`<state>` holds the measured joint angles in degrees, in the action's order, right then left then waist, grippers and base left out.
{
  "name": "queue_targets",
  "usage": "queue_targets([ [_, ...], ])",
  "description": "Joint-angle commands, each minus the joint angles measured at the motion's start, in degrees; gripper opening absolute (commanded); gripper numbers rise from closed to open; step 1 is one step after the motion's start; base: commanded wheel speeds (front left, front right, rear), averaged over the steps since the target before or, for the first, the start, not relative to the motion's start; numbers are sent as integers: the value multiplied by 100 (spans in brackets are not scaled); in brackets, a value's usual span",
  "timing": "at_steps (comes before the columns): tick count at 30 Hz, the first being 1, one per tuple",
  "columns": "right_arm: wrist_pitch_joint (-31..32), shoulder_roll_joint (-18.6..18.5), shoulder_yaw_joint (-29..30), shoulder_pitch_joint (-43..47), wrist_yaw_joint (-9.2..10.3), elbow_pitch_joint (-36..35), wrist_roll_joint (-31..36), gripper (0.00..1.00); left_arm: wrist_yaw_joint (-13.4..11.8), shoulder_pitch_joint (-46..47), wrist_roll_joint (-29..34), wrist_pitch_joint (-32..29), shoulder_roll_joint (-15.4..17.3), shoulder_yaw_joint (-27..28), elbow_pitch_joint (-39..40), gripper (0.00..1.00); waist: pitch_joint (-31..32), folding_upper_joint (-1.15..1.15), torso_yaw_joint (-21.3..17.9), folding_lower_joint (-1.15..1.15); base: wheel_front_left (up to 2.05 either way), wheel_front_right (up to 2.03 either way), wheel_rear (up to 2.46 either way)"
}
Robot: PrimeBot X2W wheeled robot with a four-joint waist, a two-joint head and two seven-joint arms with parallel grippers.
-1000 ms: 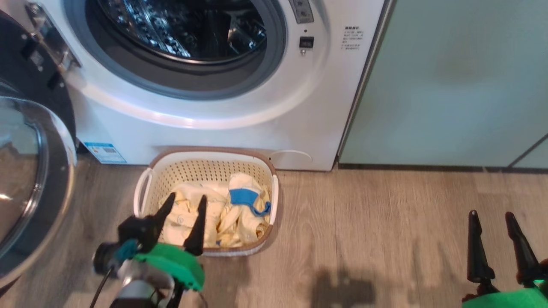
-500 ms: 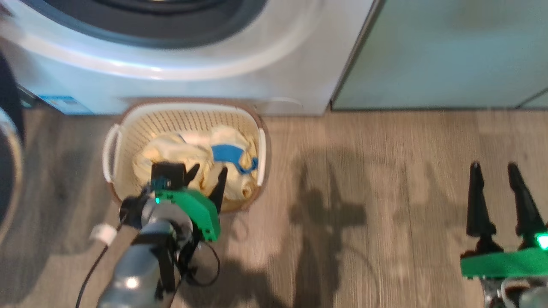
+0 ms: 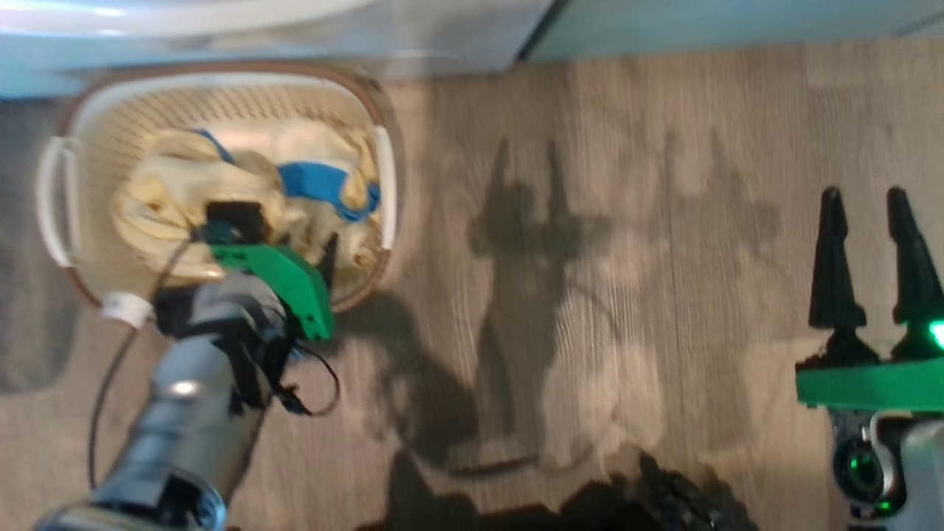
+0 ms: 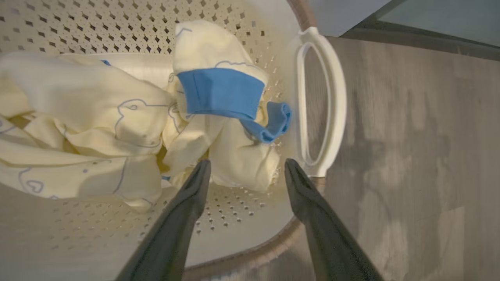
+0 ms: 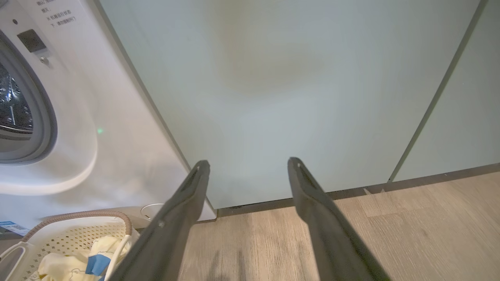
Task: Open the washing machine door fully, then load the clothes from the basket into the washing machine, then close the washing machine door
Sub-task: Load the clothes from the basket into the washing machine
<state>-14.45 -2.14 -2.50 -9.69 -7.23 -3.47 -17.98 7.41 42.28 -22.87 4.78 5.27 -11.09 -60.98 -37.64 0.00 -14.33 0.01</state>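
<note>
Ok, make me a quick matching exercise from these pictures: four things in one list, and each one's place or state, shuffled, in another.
Things:
1. clothes
2. basket
3. left gripper
4. right gripper

Places or states:
A. open, over bare floor
B. lying in the basket
C. on the floor in front of the washing machine
D. open, tips over the basket, by the clothes

Pairs: 1-B, 2-C, 3-D, 4-A
</note>
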Motion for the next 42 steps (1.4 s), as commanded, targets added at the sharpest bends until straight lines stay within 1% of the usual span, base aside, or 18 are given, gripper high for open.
queue_targets([
  [1, -55, -74, -135, -67, -25, -226, -67, 100, -4, 127, -75, -4, 232, 175, -34, 100, -487, 0, -318, -1, 0, 0, 0],
  [7, -55, -74, -201, -251, -25, -372, -240, 100, 4, 630, -230, 14, 560, 221, -380, 100, -997, 0, -567, -1, 0, 0, 0],
  [11, -55, -74, -244, -309, -25, -412, -321, 100, 6, 902, -285, 4, 697, 185, -532, 100, -1209, 0, -689, -1, 0, 0, 0],
  [18, -55, -74, -338, -384, -25, -454, -455, 100, -16, 1254, -356, -320, 942, 142, -896, 100, -1460, 0, -926, -1, 0, 0, 0],
  [19, -55, -74, -349, -387, -25, -457, -466, 100, -45, 1291, -368, -369, 965, 150, -941, 97, -1479, 0, -949, -1, 0, 0, 0],
  [20, -55, -74, -357, -387, -25, -454, -476, 100, -81, 1321, -357, -425, 986, 134, -982, 55, -1489, 0, -969, -1, 0, 0, 0],
  [21, -55, -74, -363, -387, -25, -448, -487, 100, -119, 1344, -344, -478, 1007, 116, -1017, 7, -1496, 0, -987, -1, 0, 0, 0],
  [22, -55, -74, -369, -385, -25, -448, -497, 100, -149, 1363, -348, -503, 1029, 116, -1043, 0, -1501, 0, -1004, -1, 0, 0, 0],
  [24, -55, -74, -371, -381, -25, -448, -513, 100, -188, 1383, -355, -556, 1056, 108, -1088, 0, -1497, 0, -1026, -1, 0, 0, 0],
  [29, -55, -74, -310, -371, -25, -427, -517, 100, -168, 1382, -322, -509, 1078, 21, -1138, 0, -1426, 0, -981, -1, 0, 0, 0],
  [39, -55, -74, -180, -333, -25, -348, -383, 100, -50, 1269, -160, -97, 984, -318, -1073, 0, -1022, 0, -728, -1, 0, 0, 0],
  [42, -55, -74, -119, -305, -25, -344, -323, 100, -39, 1225, -92, 156, 951, -426, -994, 0, -868, 0, -617, -1, 0, 0, 0],
])
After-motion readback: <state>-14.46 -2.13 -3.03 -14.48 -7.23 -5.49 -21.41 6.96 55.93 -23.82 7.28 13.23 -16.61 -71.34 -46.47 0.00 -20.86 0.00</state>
